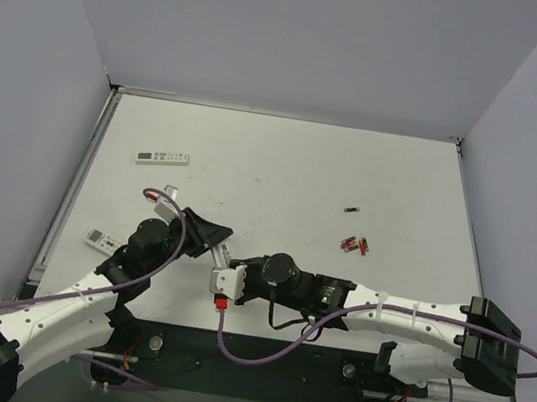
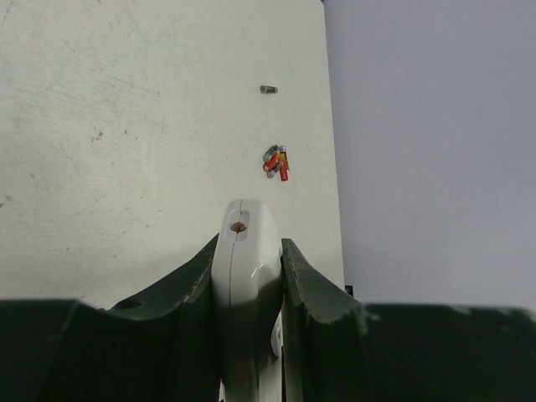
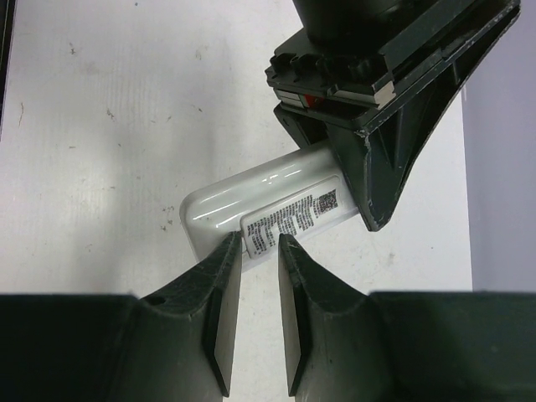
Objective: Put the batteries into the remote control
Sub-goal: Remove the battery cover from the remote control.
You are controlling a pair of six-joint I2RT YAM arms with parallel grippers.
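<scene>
My left gripper is shut on a white remote and holds it edge-on, its rounded end pointing right toward the batteries. In the right wrist view the remote's back faces me, with a printed label. My right gripper is slightly open and empty, its tips at the label's near edge. A cluster of red and orange batteries lies on the table to the right. A single dark battery lies beyond them.
A slim white remote with dark buttons lies at the back left. Another white remote with a grey display lies at the left edge beside my left arm. Grey walls enclose the white table.
</scene>
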